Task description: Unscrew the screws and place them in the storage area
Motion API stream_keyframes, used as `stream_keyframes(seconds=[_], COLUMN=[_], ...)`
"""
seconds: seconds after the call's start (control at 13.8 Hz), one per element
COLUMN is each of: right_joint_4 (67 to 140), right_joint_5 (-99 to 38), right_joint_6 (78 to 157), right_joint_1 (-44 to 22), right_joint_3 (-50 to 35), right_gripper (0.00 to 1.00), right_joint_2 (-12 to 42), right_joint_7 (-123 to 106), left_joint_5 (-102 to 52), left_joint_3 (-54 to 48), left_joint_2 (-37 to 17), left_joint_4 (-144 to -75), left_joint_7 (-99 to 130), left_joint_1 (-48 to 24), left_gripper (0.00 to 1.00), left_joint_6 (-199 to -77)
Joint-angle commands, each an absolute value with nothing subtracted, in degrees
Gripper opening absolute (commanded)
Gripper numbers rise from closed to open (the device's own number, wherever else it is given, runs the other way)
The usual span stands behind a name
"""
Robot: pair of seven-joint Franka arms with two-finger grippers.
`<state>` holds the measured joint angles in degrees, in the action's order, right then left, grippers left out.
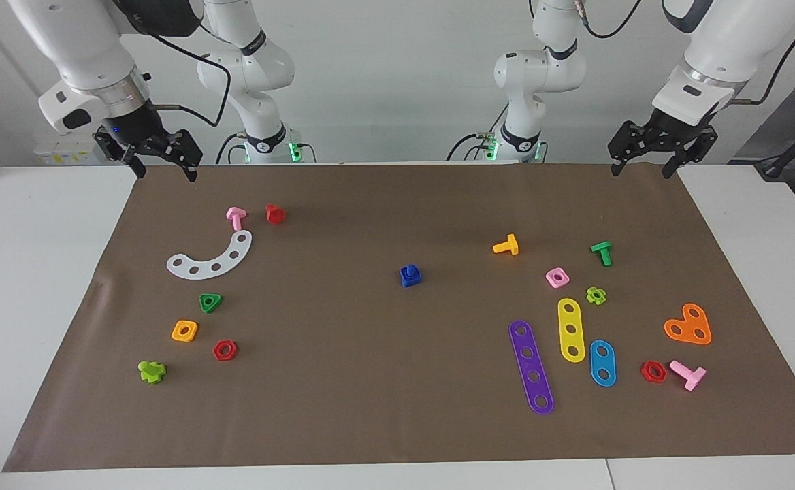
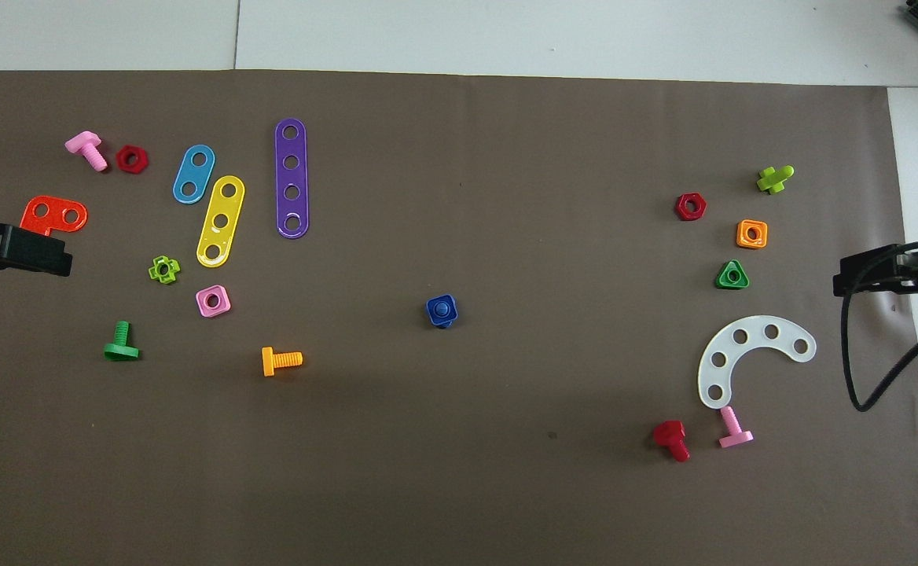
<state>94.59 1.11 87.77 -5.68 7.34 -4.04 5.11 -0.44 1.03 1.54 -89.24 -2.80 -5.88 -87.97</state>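
A dark-blue screw (image 1: 409,271) stands in a blue square nut (image 1: 410,279) at the middle of the brown mat, with its shank pointing up; it also shows in the overhead view (image 2: 442,310). The storage area (image 1: 251,303) is bare mat beside the white curved strip (image 1: 210,259), the green triangular nut (image 1: 210,302) and the orange square nut (image 1: 184,331). My left gripper (image 1: 640,170) is open and empty, raised over the mat's edge at the left arm's end. My right gripper (image 1: 166,175) is open and empty, raised over the mat's edge at the right arm's end.
Purple (image 1: 531,367), yellow (image 1: 571,330) and blue (image 1: 602,363) strips, an orange plate (image 1: 689,325), and pink, green and orange bolts lie toward the left arm's end. A pink bolt (image 1: 235,217), a red bolt (image 1: 275,214) and a red nut (image 1: 224,350) lie near the white strip.
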Motion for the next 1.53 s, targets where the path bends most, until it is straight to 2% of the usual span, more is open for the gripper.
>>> stream_keyframes(seconds=[0.0, 0.36, 0.73, 1.45], right_joint_4=[96.1, 96.1, 96.1, 96.1], right_joint_5=[0.3, 0.3, 0.3, 0.3], right_joint_6=[88.4, 88.4, 88.4, 88.4], right_joint_1=[-5.7, -5.7, -5.7, -5.7], right_joint_3=[7.5, 7.5, 7.5, 7.5], right_gripper=[1.00, 1.00, 1.00, 1.00], right_joint_2=[-5.4, -5.4, -5.4, -5.4], right_joint_7=[5.7, 5.7, 5.7, 5.7], left_joint_5=[0.4, 0.4, 0.4, 0.9], left_joint_3=[1.4, 1.3, 1.4, 1.5], left_joint_2=[4.5, 3.3, -5.3, -15.3], left_joint_4=[-96.2, -101.9, -103.4, -103.0], left_joint_7=[3.9, 17.6, 31.4, 41.2], left_joint_1=[-12.0, -21.7, -30.4, -36.3], left_gripper=[0.95, 0.95, 0.95, 0.95], left_joint_6=[-94.0, -103.5, -114.5, -124.5])
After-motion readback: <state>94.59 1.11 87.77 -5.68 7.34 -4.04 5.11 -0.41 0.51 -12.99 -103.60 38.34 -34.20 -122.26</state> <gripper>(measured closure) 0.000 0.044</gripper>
